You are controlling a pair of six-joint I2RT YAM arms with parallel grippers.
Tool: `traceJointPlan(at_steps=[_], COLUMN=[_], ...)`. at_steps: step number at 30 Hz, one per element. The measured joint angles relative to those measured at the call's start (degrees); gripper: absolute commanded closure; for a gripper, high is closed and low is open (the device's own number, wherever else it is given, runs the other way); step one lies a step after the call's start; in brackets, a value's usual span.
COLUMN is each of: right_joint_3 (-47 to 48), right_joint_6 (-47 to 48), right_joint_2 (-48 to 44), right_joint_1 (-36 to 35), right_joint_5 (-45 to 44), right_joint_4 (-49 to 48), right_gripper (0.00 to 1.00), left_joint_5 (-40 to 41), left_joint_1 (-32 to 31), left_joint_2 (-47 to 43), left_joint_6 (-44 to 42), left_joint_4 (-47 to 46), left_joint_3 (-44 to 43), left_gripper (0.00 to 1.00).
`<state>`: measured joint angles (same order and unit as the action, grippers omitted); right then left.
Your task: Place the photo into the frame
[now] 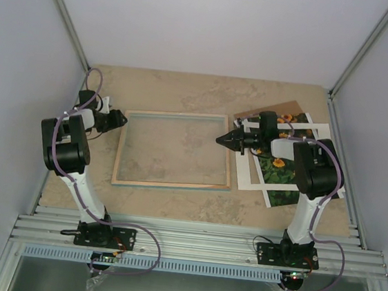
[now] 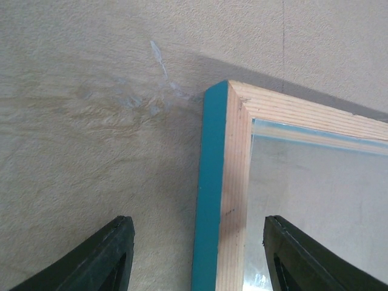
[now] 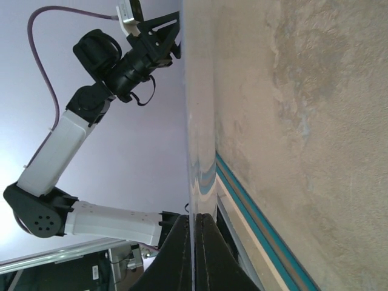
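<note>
— What colours does the large rectangular wooden picture frame (image 1: 169, 183) show?
— Pale striped wood grain on top, turquoise down the outer side.
— And the rectangular paper photo (image 1: 279, 165)?
— Orange-yellow flowers on dark green leaves. The stone-look table (image 1: 186, 89) is mottled beige.

Lab cell — aluminium rails (image 1: 198, 240), white walls (image 1: 221, 23)

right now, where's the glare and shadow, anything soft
top external: even light, the clear pane in the turquoise, pale-wood rectangular picture frame looks hazy; left wrist: sharp frame corner, soft shadow on the beige table beyond it; right wrist: glare ripples along that pane ahead of the shut right gripper
</note>
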<state>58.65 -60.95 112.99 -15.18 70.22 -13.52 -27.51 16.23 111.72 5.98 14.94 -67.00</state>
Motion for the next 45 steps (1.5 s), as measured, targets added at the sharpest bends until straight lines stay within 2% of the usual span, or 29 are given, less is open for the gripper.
traceJointPlan(at_steps=[8,22,24,26,30,35,37,39,42,45], right_joint_3=[-0.74,8.41,8.96,9.77,11.91,13.66,14.08,14.71,16.0,16.98], right_joint_6=[-1.81,20.9,23.12,25.31,28.79,32.74,34.53,36.35,39.67,42.75], right_joint_2=[-0.02,4.59,4.87,4.9,4.9,4.57,3.82,2.78,0.94,-0.94], right_joint_1=[0.0,0.0,-0.02,-0.07,-0.33,-0.55,-0.63,-0.7,-0.76,-0.74], right_joint_5=[0.26,-5.01,-6.29,-7.58,-10.34,-14.21,-16.39,-18.84,-22.97,-26.88], right_joint_4=[-1.92,18.01,19.98,21.9,24.83,28.94,30.99,33.31,36.37,38.75], right_gripper=[1.0,0.99,0.91,0.76,0.54,0.35,0.24,0.13,0.1,0.12], left_joint_5=[-0.07,-0.52,-0.61,-0.68,-0.7,-0.63,-0.42,0.24,1.84,4.2], left_joint_1=[0.0,0.0,0.0,0.0,0.0,-0.02,-0.07,-0.07,-0.09,0.11], left_joint_2=[-0.04,-0.17,-0.17,-0.17,-0.22,-0.5,-0.98,-1.62,-2.73,-4.04], left_joint_6=[0.33,0.48,0.48,0.48,0.48,0.48,0.42,0.44,0.39,0.2], left_joint_4=[-0.7,-1.25,-1.31,-1.6,-1.75,-2.12,-2.23,-2.19,-1.7,-1.16], left_joint_3=[0.26,0.66,0.68,0.79,0.87,1.27,1.73,2.29,2.62,2.69], left_gripper=[0.38,0.36,0.36,0.36,0.35,0.31,0.27,0.17,0.01,0.01])
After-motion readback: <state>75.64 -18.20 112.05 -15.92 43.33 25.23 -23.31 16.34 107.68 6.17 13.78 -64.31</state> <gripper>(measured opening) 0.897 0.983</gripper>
